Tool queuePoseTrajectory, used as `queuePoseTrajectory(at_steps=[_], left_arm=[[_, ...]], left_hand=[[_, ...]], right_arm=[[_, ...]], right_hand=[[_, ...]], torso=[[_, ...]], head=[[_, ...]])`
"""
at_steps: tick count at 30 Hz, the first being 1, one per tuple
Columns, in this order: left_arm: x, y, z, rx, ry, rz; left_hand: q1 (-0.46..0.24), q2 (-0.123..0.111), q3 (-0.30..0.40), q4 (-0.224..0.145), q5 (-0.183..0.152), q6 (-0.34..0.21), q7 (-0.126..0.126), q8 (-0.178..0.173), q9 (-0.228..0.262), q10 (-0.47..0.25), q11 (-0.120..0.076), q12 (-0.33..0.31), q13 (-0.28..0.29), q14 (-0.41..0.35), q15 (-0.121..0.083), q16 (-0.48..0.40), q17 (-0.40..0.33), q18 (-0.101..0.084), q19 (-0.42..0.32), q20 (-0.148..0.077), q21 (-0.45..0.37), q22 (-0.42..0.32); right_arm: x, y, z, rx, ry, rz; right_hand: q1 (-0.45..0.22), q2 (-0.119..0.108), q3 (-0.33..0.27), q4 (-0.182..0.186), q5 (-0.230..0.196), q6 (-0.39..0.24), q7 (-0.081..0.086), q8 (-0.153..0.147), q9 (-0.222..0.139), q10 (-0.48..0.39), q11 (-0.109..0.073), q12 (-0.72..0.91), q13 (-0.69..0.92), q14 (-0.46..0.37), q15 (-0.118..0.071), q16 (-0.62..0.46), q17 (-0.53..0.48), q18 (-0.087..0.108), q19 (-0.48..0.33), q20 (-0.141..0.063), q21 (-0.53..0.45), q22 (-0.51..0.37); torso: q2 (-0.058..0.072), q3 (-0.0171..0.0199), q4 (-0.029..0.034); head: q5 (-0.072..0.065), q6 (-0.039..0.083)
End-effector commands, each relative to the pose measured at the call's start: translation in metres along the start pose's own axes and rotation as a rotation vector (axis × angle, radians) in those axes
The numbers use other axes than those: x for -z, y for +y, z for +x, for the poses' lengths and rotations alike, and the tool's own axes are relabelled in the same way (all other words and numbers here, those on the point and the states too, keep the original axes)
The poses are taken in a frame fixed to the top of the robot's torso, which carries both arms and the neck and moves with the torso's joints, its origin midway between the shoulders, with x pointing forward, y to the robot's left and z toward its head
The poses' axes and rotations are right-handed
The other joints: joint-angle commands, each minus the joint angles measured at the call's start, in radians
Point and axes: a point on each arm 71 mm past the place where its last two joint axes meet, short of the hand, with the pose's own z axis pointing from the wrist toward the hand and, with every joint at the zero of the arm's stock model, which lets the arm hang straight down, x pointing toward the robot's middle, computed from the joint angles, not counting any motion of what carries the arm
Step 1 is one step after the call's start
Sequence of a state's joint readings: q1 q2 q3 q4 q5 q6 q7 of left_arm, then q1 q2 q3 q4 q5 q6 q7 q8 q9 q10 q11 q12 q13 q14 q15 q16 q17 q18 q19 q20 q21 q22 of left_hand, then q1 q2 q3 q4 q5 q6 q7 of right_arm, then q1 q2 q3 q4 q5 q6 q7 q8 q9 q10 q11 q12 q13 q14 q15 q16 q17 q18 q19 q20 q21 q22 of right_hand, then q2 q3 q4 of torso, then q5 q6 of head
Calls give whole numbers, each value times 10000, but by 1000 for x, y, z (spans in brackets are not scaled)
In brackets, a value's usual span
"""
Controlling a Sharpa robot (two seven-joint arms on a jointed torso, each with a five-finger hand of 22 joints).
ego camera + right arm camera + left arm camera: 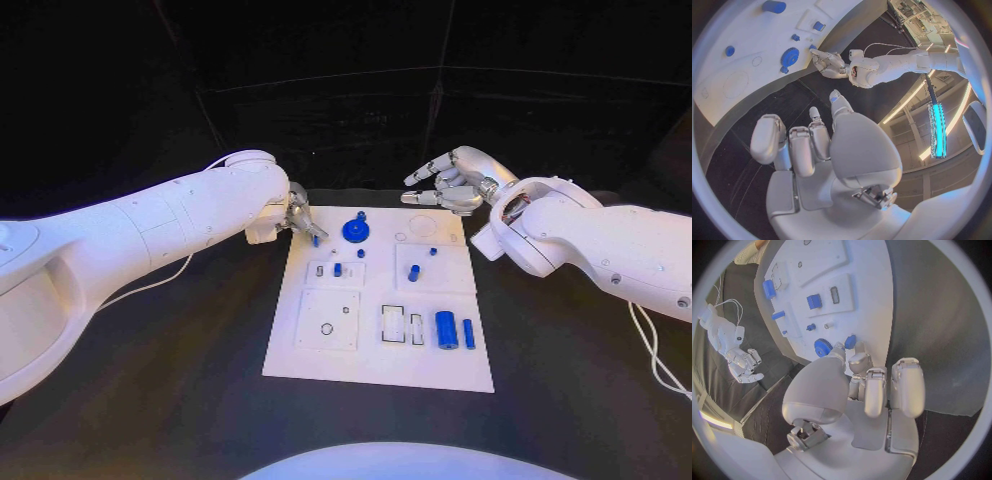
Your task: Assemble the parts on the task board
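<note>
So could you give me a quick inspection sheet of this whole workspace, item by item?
Surface: black table, bare around the board.
Job's things: white task board at the table's middle; blue gear near its far edge; blue cylinder and a thinner blue bar near its right side; small blue pegs around the centre.
Clutter: nothing seen.
Hands: left hand at the board's far left corner, beside a small blue part; right hand raised beyond the far right corner, fingers curled, holding nothing.
Cables: white cable hanging from the right arm; another under the left arm.
Surroundings: dark backdrop.
</note>
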State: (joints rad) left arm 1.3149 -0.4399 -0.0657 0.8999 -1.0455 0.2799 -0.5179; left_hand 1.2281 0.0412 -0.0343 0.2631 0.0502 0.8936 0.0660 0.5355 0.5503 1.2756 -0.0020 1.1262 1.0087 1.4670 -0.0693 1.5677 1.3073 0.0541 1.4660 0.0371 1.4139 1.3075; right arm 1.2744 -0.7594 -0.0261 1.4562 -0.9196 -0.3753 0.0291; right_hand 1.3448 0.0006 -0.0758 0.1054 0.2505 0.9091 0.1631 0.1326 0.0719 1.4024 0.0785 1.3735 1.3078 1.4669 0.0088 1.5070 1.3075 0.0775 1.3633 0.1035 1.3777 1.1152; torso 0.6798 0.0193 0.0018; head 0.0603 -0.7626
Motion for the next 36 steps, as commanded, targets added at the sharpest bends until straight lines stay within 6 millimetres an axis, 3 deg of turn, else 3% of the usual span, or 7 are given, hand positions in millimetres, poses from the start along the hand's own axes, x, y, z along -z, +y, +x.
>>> queuePoseTrajectory(at_steps=[1, 5, 11, 17, 22, 36], left_arm=[[0, 0, 0, -110, 73, -77], [0, 0, 1, 34, 211, 14], [0, -1, 2, 277, 479, 248], [0, -1, 2, 516, 476, 515], [1, -1, 1, 716, 369, 723], [17, 8, 4, 1794, 78, 1237]], left_hand=[[145, 7, 39, -69, 5, 70, 30, 33, -19, 25, -32, 25, -8, 1038, 5, 31, 2635, -54, 197, 25, 48, 494], [397, 131, 179, -198, 7, 88, 10, 42, -39, 27, -49, 24, -19, 1038, -7, 31, 2635, -45, 180, 17, 17, 459], [1059, 513, 691, -575, 11, 106, -55, 51, -88, 23, -106, -3, -54, 1038, -43, 31, 2635, -20, 134, -20, -70, 359], [1759, 774, 1404, -1099, 15, 116, -156, 132, -74, 79, -192, 0, -43, 1038, -106, 31, 2635, -21, 134, -76, -78, 371], [1892, 690, 2047, -1353, 10, 74, -154, 257, 12, 130, -194, -26, -68, 1038, -105, 31, 2635, -25, 136, -94, -88, 381], [1492, 282, 3175, -1470, 5, -20, -167, 563, 275, 223, -208, -19, -91, 1038, -114, 31, 2635, -22, 143, -101, -115, 390]], right_arm=[[-1, 2, 0, -22, -1, -123], [-1, 2, 0, -22, -4, -126], [0, 2, 0, -23, -3, -126], [0, 2, 0, -23, -3, -131], [0, 2, 0, -39, -5, -127], [0, 0, -2, -69, -38, -80]], right_hand=[[20, 84, -77, 8, 51, -77, 14, 69, -12, -31, -12, -48, 465, 728, -91, -52, 1283, 106, -61, 21, -53, -9], [20, 84, -77, 8, 51, -77, 14, 69, -12, -31, -12, -48, 465, 728, -91, -52, 1283, 106, -61, 21, -53, -9], [20, 84, -77, 8, 51, -77, 14, 69, -12, -31, -12, -48, 465, 728, -91, -52, 1283, 106, -61, 21, -53, -9], [20, 84, -77, 8, 51, -77, 14, 69, -12, -31, -12, -48, 465, 728, -91, -52, 1283, 106, -61, 21, -53, -9], [20, 84, -77, 8, 51, -77, 14, 69, -12, -31, -12, -48, 465, 728, -91, -52, 1283, 106, -61, 21, -53, -9], [26, 105, -92, 22, 46, -79, 14, 78, -12, -15, -12, -30, 483, 729, -92, -53, 1284, 107, -61, 20, -60, -17]], torso=[[2, 2, -1], [2, -2, -2], [0, 1, 4], [-4, 4, 4], [-2, 6, 8], [-15, 7, 28]], head=[[2, 5], [2, -5], [-4, -21], [-9, -25], [-2, -32], [45, -21]])
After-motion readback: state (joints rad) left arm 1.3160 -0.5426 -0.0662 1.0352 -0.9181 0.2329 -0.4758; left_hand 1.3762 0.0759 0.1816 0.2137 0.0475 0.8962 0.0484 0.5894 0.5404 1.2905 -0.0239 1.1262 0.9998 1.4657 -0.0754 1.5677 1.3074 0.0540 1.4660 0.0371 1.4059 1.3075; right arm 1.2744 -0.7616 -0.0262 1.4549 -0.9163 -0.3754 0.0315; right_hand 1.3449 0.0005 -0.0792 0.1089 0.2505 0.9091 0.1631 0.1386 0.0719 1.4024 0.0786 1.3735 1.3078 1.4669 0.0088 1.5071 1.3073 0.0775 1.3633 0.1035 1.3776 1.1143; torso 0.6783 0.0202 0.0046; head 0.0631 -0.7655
